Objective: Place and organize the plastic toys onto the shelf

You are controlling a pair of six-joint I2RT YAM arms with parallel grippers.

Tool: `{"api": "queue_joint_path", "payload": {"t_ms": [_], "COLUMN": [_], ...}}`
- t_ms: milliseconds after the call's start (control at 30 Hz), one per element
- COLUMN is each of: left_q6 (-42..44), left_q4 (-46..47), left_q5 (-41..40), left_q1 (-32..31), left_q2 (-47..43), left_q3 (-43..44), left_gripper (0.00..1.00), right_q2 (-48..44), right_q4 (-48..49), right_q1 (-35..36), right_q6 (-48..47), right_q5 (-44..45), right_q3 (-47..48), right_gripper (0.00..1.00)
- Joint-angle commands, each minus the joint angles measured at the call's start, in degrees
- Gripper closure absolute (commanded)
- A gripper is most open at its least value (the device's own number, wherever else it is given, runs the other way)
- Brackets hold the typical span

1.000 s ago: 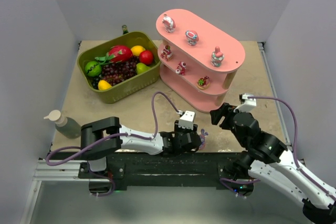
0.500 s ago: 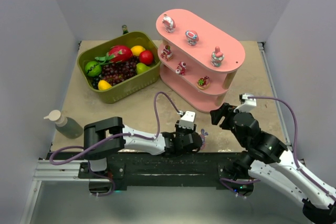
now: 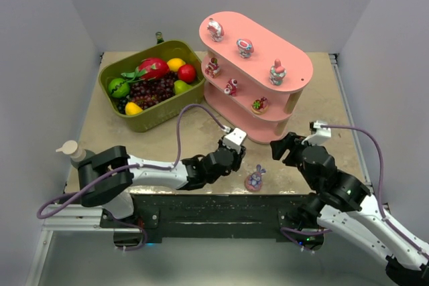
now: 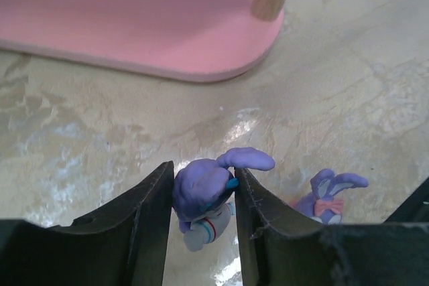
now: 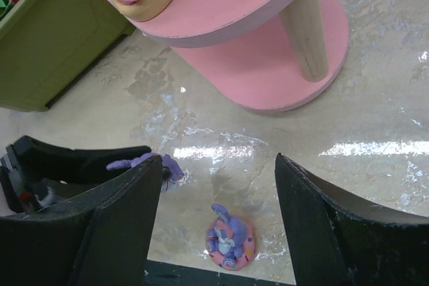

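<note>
Left gripper (image 4: 204,169) pinching a purple bunny (image 4: 200,192) just off the shelf (image 3: 298,55) foot

A second bunny (image 3: 255,179) on a pink base lies close to the table's (image 3: 134,142) near edge, between the two grippers; the right gripper (image 5: 220,160) hangs over it with fingers spread wide and empty. Bare mottled tabletop runs from the arms to the shelf and the olive basket (image 3: 164,115), with grey walls on three sides. Only the left wrist view shows the pinch, while the right wrist view catches just purple ears poking past that gripper. The top view alone shows six toys shelved: three on the top board, three on a lower one
</note>
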Motion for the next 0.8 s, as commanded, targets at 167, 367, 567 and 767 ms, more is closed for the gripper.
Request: {"api": "queue_joint_path", "payload": {"t_ms": [167,367,567,767], "left_q6": [19.39,19.14,21.24,21.78], "left_q4": [19.60,24.86,28.92,31.29], "left_q5": [27.25,41.49,47.48,50.03], "left_q1": [8.20,14.52,17.34,19.19], "left_q2": [-1.98,2.94,9.53,14.37], "left_q3": [-0.39,2.35,5.24,7.18], "left_gripper": [1.00,1.00,1.00,1.00], "right_q2": [-3.20,-2.85,-2.15,-1.88], "right_q4": [0.02,-0.68,-0.68,-0.77], "right_q1": [-0.14,-0.14,-0.14,-0.14], "right_q6": [0.98,0.54,-0.08,-0.34], "right_q5": [2.40,2.30,2.92,3.63], "right_q3": [3.01,4.15,4.24,4.51], "right_gripper": [0.28,0.28,0.28,0.28]}}
